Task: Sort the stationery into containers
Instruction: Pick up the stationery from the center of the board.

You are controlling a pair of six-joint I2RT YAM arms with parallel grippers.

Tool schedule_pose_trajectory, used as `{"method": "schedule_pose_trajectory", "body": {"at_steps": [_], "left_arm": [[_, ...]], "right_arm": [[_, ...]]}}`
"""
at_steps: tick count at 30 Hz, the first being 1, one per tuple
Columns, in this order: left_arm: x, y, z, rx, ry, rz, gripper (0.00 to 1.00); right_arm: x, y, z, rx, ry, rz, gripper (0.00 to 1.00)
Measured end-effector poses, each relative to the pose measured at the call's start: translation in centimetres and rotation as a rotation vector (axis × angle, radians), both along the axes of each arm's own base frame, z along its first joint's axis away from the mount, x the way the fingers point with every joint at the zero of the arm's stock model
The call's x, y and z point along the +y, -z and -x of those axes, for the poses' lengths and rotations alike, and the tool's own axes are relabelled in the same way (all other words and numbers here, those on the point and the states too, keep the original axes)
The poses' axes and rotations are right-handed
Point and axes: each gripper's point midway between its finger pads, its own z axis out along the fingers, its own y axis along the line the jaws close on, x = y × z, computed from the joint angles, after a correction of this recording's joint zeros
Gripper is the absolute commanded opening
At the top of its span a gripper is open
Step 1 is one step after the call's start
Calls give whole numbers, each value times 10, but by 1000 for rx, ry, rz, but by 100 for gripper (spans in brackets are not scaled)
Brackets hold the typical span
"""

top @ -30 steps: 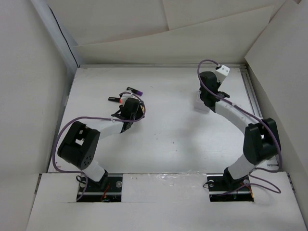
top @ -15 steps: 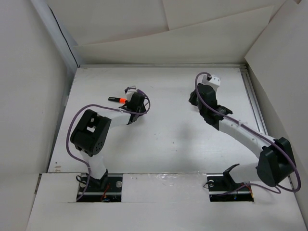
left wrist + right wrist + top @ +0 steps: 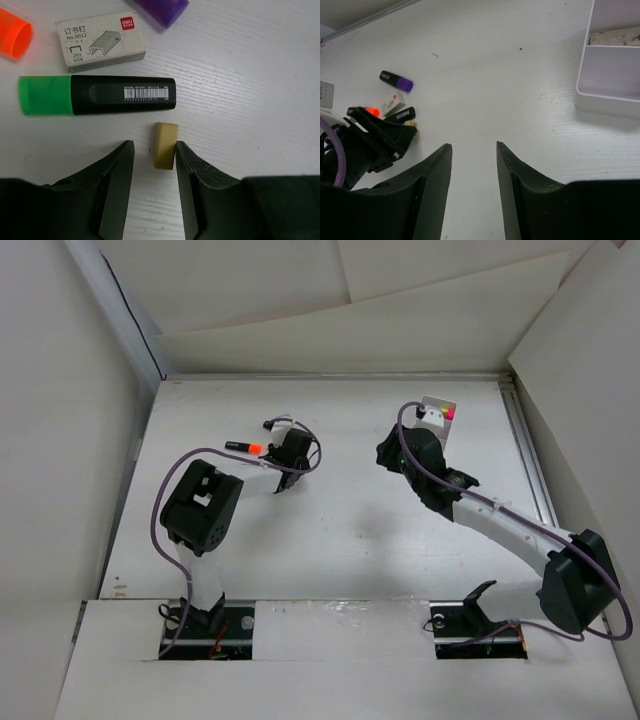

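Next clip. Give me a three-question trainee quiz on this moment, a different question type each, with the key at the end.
1. True or false: the right gripper is shut on a piece of stationery.
2. What lies between the fingers of the left gripper? A) nothing B) the tan eraser C) a coin
3. Fill in the gap: the black highlighter lying just beyond the eraser has a ____ cap.

Key: 1 false, its jaws stand open with only bare table between them; 2 B; 3 green.
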Motion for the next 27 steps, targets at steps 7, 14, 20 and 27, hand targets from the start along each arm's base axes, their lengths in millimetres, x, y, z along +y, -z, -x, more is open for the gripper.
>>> {"method": "schedule_pose_trajectory", "body": {"at_steps": [7, 14, 20, 27], "left_arm": [[0, 1, -2, -7, -11, -11, 18], [-4, 1, -3, -5, -7, -15, 0], [1, -1, 17, 15, 20, 1, 0], [-4, -45, 72, -52, 182, 145, 0]], "right_arm": [[3, 1, 2, 4, -9, -4, 47], [3, 4, 4, 10, -8, -9, 55], [14, 8, 9, 35, -79, -31, 74], [34, 16, 12, 96, -249, -90, 77]]}}
